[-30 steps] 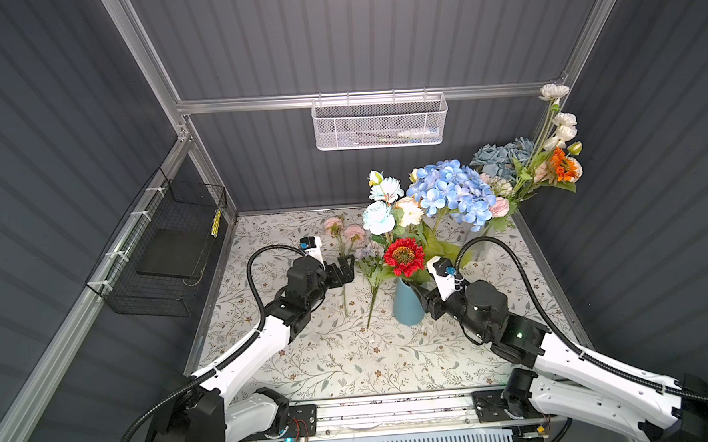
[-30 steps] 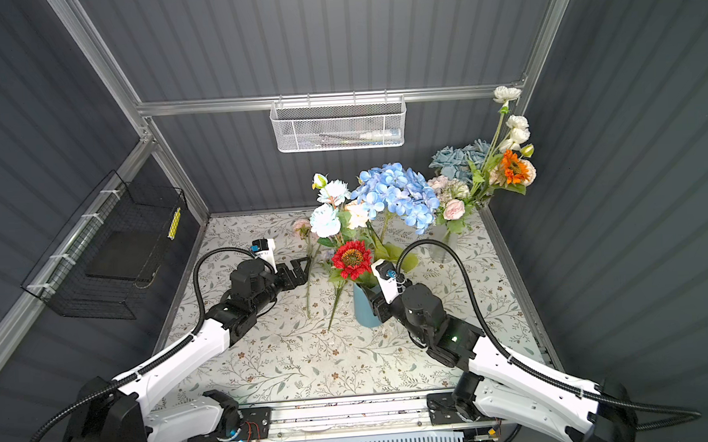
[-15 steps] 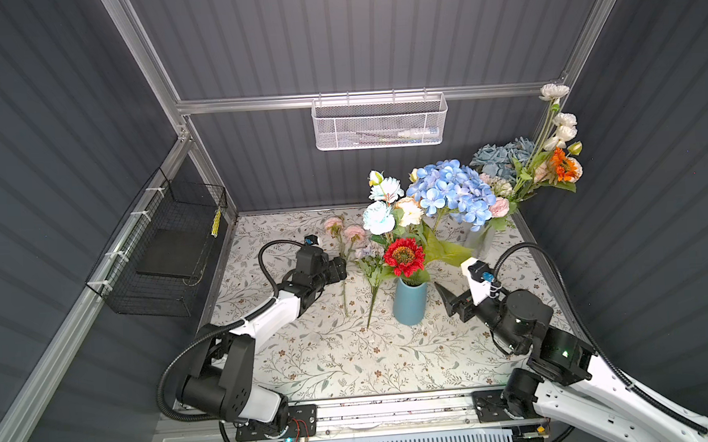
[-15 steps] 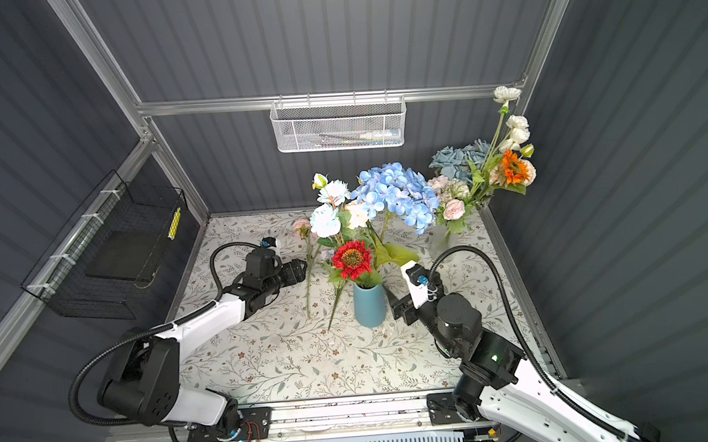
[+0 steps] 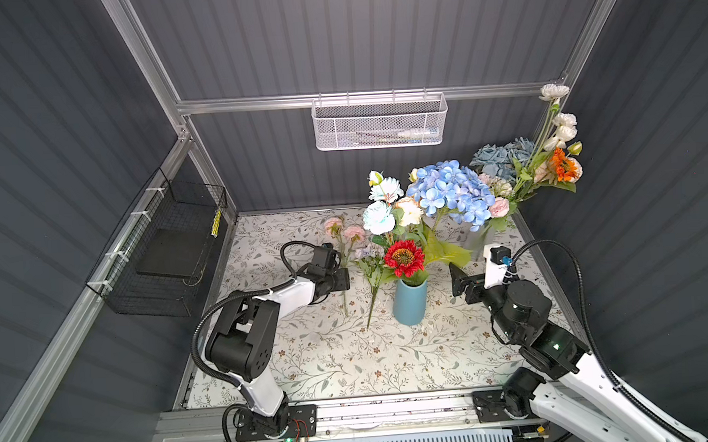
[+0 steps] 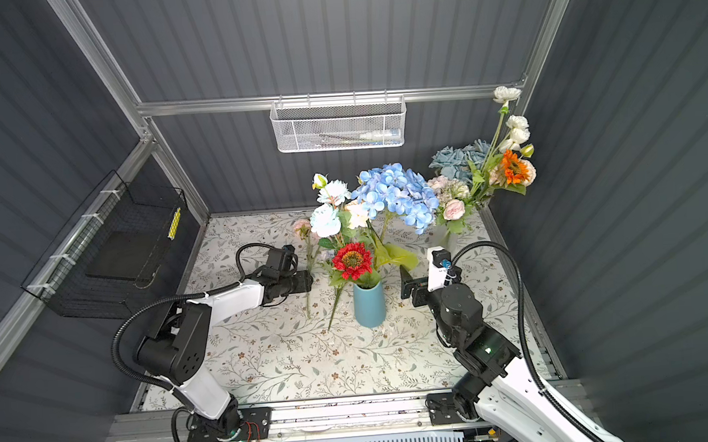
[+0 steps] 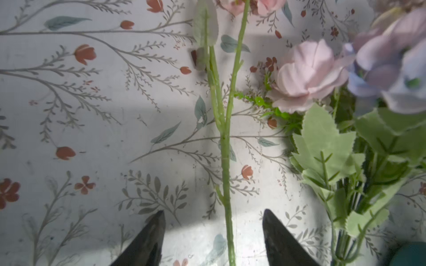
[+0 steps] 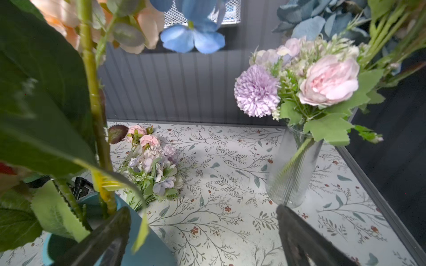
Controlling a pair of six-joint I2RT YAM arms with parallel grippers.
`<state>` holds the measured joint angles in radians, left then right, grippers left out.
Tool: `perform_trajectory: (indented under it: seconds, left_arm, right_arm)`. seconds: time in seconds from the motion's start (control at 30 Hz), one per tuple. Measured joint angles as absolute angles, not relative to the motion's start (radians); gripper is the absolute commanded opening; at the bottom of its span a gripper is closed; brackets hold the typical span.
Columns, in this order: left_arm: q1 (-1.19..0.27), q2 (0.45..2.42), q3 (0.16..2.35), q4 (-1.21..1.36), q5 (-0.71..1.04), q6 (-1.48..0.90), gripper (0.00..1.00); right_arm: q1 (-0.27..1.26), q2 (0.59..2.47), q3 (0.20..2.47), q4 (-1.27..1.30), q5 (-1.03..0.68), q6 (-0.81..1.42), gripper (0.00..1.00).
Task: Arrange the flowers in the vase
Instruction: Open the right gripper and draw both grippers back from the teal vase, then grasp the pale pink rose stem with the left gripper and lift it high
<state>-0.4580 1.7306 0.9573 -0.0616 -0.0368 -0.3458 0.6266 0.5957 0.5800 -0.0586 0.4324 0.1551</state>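
A blue vase (image 5: 409, 306) (image 6: 369, 308) stands mid-table and holds a red flower (image 5: 404, 257), a blue hydrangea (image 5: 450, 192) and pale blossoms. Two more flowers lie flat to its left: a pink spray (image 5: 346, 230) with a long stem (image 7: 224, 161), and a lilac spray (image 5: 369, 263) (image 8: 152, 168). My left gripper (image 5: 343, 278) (image 7: 213, 214) is low over the table, open, with the pink spray's stem running between its jaws and a gap on each side. My right gripper (image 5: 457, 279) (image 8: 202, 211) hangs open and empty just right of the vase.
A ribbed glass vase (image 5: 476, 240) (image 8: 292, 168) with a pink and lilac bouquet stands at the back right. A white mesh basket (image 5: 380, 123) hangs on the back wall. A black wire basket (image 5: 170, 248) is on the left wall.
My right gripper has pulled back to the right, away from the vase, and opened wide. My left arm has folded lower and its jaws have narrowed round the pink spray's stem.
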Motion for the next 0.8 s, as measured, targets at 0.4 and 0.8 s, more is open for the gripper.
perform_trajectory:
  seconds: [0.4,0.8]
  left_arm:
    - [-0.523,1.847,1.044,-0.119,-0.132,-0.281,0.21]
    - [-0.523,1.854,1.05,-0.12,-0.154,-0.278,0.0]
  right_arm:
    - [0.621,0.553,0.574,-0.053,0.468,0.2,0.99]
    - [0.62,0.55,0.574,-0.052,0.472,0.202,0.99]
